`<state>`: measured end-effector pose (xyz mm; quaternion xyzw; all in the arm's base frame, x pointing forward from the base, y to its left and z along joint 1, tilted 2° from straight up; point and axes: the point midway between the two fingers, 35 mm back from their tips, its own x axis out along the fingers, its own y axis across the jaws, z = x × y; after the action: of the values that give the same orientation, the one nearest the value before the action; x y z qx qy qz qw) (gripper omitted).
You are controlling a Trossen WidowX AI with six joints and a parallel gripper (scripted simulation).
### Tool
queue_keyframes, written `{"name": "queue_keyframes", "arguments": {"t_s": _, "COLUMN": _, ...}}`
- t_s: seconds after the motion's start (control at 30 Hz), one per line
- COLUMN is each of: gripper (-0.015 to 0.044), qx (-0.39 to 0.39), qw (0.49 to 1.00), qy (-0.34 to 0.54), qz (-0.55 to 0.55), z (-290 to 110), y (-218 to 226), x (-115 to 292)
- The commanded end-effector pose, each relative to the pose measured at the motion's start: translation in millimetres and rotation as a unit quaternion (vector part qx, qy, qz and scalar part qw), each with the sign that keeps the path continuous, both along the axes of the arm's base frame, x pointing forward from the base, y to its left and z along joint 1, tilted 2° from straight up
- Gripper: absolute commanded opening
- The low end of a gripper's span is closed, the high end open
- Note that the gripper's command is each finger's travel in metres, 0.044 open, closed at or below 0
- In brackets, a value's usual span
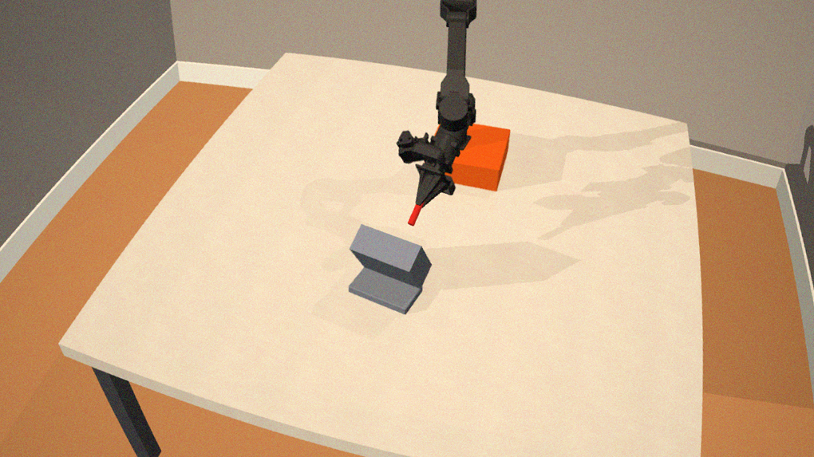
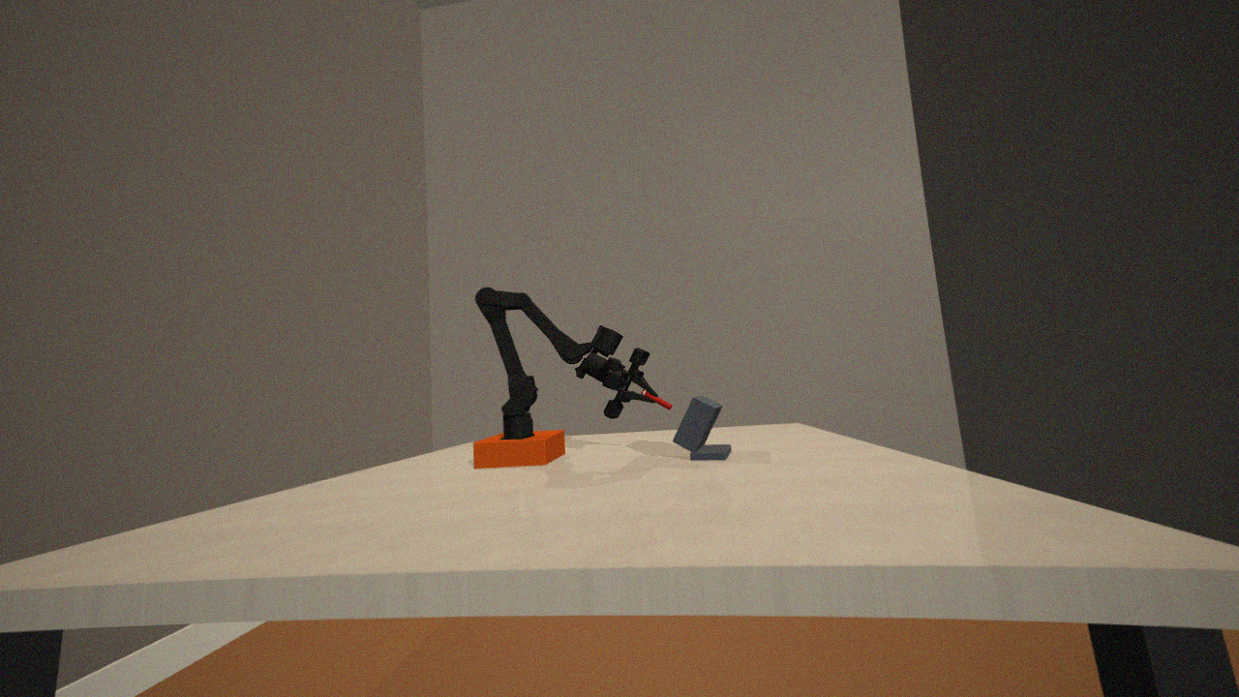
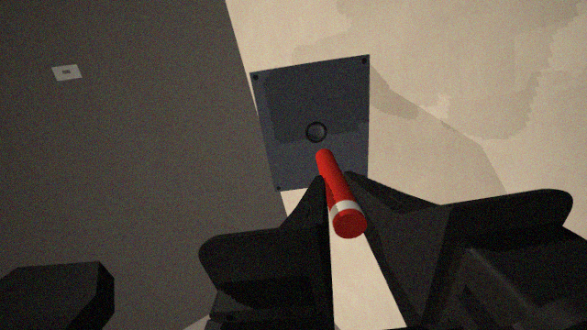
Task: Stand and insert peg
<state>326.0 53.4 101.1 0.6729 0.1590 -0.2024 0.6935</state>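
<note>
My gripper [image 1: 424, 201] [image 2: 645, 396] [image 3: 333, 180] is shut on the red peg [image 1: 415, 214] [image 2: 660, 402] [image 3: 331, 171] and holds it in the air, tilted. The white band [image 3: 344, 207] is at the end near the wrist camera; the plain end points away toward the grey sloped panel [image 1: 384, 248] [image 2: 697, 422] [image 3: 316, 96]. In the wrist view the plain tip sits just below the round hole [image 3: 315, 131] in the panel's face. A short gap separates tip and panel in the top and exterior views.
The arm stands on an orange base block [image 1: 485, 157] [image 2: 518, 448] at the back of the beige table [image 1: 417, 370] [image 2: 606, 520]. The panel has a flat grey foot [image 1: 385, 291] [image 2: 714, 452] on the table.
</note>
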Motion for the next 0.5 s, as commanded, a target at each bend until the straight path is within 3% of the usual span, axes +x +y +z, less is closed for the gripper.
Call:
{"name": "queue_keyframes", "arguments": {"t_s": 0.0, "gripper": 0.0, "qx": 0.001, "qw": 1.0, "qy": -0.002, "qz": -0.001, "z": -2.6, "y": -1.8, "x": 3.4}}
{"name": "queue_keyframes", "arguments": {"t_s": 0.47, "gripper": 0.0, "qx": 0.003, "qw": 1.0, "qy": -0.01, "qz": -0.007, "z": -7.3, "y": -5.8, "x": 10.9}}
